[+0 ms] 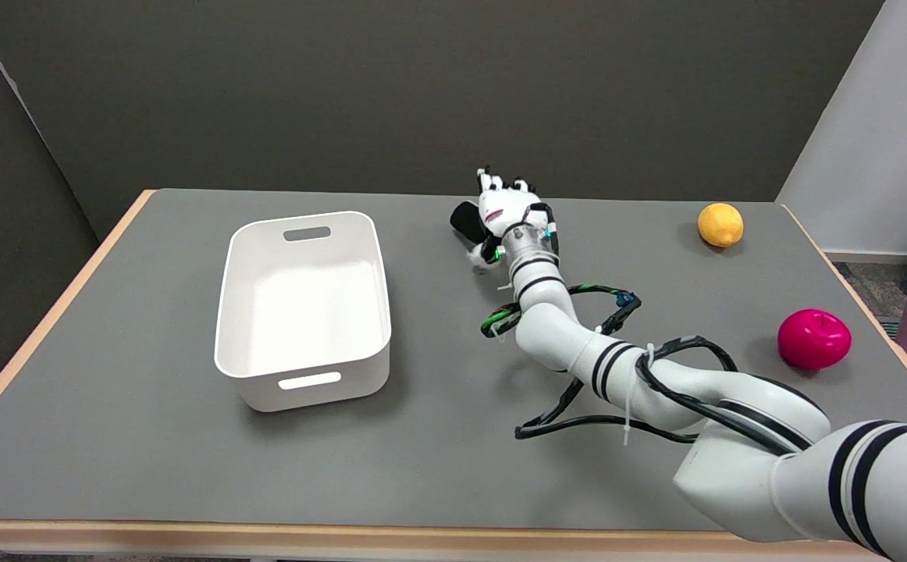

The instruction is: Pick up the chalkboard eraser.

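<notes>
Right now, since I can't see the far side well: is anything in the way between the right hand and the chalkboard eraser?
Nothing visible is. The right hand is already over the chalkboard eraser, hiding most of it; whether it grips it cannot be told. The white bin, lemon and pink apple lie well aside.

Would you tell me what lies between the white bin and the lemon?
In the head view, the right hand at the black eraser lies between bin and lemon.

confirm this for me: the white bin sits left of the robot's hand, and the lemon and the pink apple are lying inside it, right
Not quite. The white bin does sit left of the right hand, but the head view shows the lemon and pink apple lying on the table at its right side.
</notes>
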Controlling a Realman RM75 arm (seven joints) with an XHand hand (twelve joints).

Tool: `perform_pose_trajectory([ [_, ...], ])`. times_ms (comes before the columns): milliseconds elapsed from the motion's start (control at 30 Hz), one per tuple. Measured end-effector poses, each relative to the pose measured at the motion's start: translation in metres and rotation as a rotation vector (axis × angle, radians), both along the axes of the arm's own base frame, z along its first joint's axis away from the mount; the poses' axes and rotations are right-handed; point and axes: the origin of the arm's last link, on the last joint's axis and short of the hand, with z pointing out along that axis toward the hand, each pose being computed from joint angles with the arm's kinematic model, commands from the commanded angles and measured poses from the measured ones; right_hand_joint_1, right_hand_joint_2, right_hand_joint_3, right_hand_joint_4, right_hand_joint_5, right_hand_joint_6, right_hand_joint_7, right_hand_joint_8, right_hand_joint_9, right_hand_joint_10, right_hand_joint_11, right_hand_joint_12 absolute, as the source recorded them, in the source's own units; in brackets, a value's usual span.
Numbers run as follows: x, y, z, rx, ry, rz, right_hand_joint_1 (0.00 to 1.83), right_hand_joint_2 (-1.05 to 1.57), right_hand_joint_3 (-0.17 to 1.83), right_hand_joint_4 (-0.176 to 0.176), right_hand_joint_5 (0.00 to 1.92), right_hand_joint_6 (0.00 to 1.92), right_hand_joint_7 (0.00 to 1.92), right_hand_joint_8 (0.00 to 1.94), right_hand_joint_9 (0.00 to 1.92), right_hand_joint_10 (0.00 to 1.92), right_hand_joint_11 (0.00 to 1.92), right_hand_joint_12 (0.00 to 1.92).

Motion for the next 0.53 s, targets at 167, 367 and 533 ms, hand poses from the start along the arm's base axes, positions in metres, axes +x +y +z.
perform_pose_trajectory([
  [167,0.018,0.000,-0.001,0.013,0.005,0.069,1.42,1.30,0.24,-0.176,0.08,0.47,0.38,1.94,0.38,1.90,0.10,1.22],
  [367,0.050,0.005,-0.002,0.040,0.012,0.189,1.41,1.29,0.25,-0.176,0.09,0.49,0.38,1.94,0.38,1.90,0.12,1.24],
  [533,0.071,0.014,-0.002,0.066,0.026,0.273,1.41,1.29,0.25,-0.176,0.09,0.49,0.39,1.94,0.38,1.90,0.12,1.24],
])
